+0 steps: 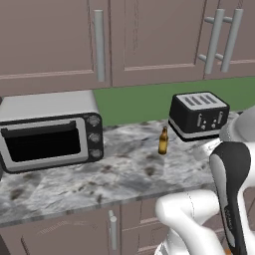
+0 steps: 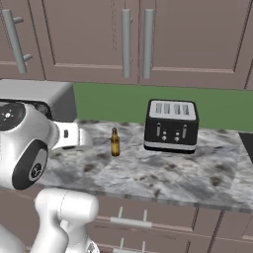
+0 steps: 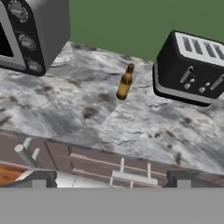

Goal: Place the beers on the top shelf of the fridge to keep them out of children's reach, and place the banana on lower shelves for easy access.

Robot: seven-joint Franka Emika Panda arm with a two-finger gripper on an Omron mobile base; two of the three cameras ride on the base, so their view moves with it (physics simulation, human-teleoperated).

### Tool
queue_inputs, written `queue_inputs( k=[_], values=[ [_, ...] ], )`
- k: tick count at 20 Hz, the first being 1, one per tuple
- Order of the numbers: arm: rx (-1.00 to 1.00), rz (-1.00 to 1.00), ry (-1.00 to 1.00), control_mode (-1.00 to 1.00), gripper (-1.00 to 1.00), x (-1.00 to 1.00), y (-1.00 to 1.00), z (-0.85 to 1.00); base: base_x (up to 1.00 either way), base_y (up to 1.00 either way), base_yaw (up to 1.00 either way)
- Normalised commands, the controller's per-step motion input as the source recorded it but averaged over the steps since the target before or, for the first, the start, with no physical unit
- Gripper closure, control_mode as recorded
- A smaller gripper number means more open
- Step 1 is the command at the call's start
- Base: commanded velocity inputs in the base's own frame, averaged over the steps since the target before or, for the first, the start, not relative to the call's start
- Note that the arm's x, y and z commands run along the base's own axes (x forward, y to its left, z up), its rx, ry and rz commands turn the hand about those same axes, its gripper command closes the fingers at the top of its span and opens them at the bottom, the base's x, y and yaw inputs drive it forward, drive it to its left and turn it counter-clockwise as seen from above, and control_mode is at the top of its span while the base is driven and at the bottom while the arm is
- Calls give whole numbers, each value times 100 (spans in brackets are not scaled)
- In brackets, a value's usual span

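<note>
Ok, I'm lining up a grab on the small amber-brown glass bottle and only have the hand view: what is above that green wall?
Observer: Brown wall cabinets with grey bar handles hang right above the green wall.
Operator: And the silver toaster oven's door? I only see its corner.
Observer: In the left base view the silver toaster oven has its dark glass door shut.
Operator: Where is the arm relative to the bottle?
Observer: In the right base view the white arm sits left of the amber-brown glass bottle, apart from it.
</note>
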Motion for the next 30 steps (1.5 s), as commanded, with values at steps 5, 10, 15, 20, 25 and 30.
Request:
queue_inputs(
  k=[5,10,15,20,25,30],
  values=[
    [8,7,-9,-100,-100,28,-35,-47,0,0,0],
    [5,4,-17,-100,-100,32,-3,-46,0,0,0],
    [16,5,-30,-100,-100,15,0,-60,0,0,0],
    [23,7,-20,-100,-100,32,0,-24,0,0,0],
    [22,7,-10,-100,-100,44,0,-1,0,0,0],
    [12,5,-5,-100,-100,44,0,0,0,0,0]
  ],
)
